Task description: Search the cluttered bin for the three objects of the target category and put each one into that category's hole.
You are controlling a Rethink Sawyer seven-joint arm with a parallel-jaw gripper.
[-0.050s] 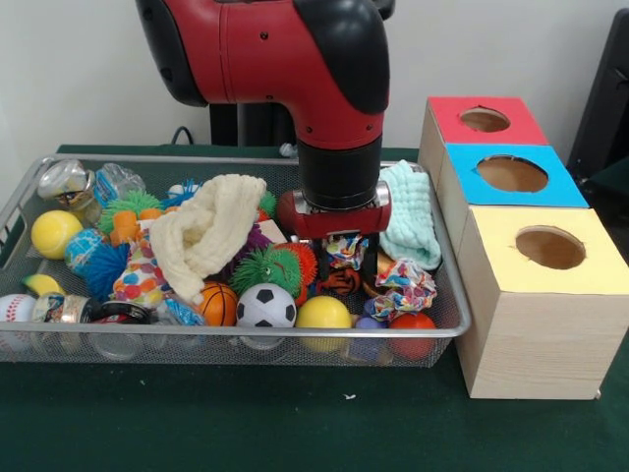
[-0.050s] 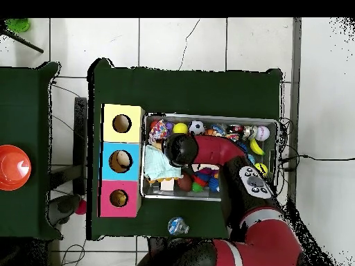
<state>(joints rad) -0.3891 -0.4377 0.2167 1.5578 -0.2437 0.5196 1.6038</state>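
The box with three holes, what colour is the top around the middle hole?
Blue. The middle section sits between a red top and a yellow one; the front view shows it best.

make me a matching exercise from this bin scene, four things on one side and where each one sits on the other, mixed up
Things:
1. soccer ball
2. mint green cloth
3. baseball
4. yellow-topped box

Places:
A. bin's left front corner
B. nearest the camera in the row of boxes
C. against the bin's front wall, between a small basketball and a yellow ball
D. draped at the bin's right end, beside the boxes

Pairs: 1-C, 2-D, 3-A, 4-B
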